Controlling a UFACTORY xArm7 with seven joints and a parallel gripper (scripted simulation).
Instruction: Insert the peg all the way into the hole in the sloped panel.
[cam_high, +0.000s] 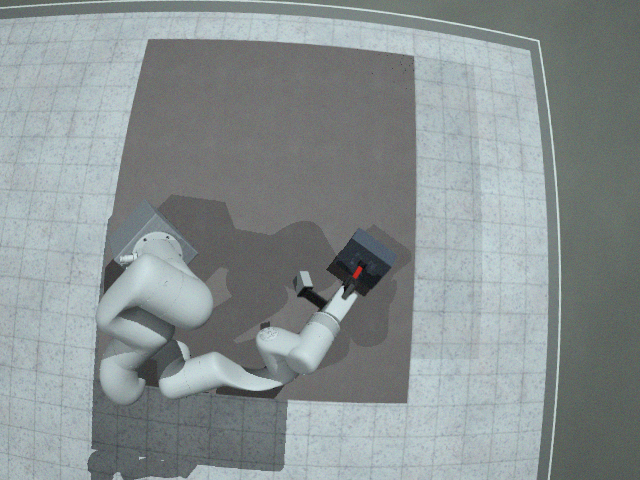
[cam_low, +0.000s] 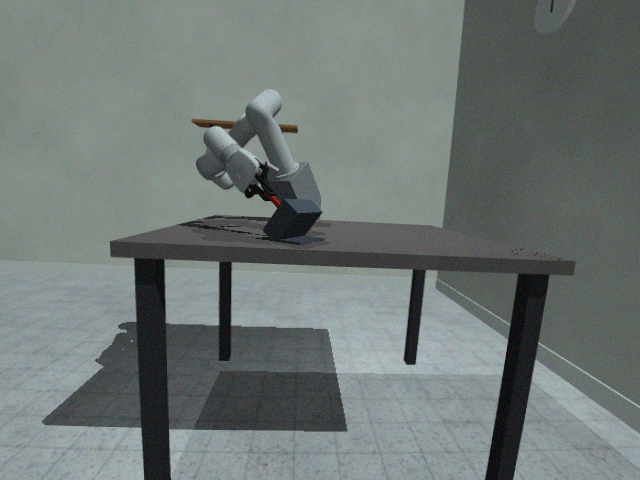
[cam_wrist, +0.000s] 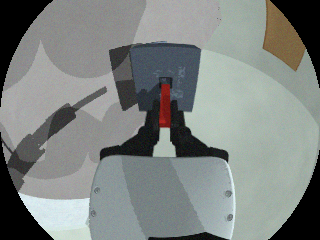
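Note:
My gripper (cam_wrist: 165, 109) is shut on a red peg (cam_wrist: 166, 102). The peg points at the sloped face of a dark blue-grey block (cam_wrist: 164, 78), and its tip sits at the hole in the middle of that panel. From above, the peg (cam_high: 357, 271) shows as a short red bar on the block's sloped panel (cam_high: 361, 261), with my gripper (cam_high: 349, 286) just below it. In the side view the peg (cam_low: 269, 196) slants down from my gripper (cam_low: 260, 188) into the block's upper face (cam_low: 292, 219). How far the tip is inside the hole is hidden.
The block stands on a brown table top (cam_high: 268, 206) near its right edge. The arm's grey base (cam_high: 149, 237) is at the table's left side. A small grey box on a dark bracket (cam_high: 303, 282) sticks out from the wrist.

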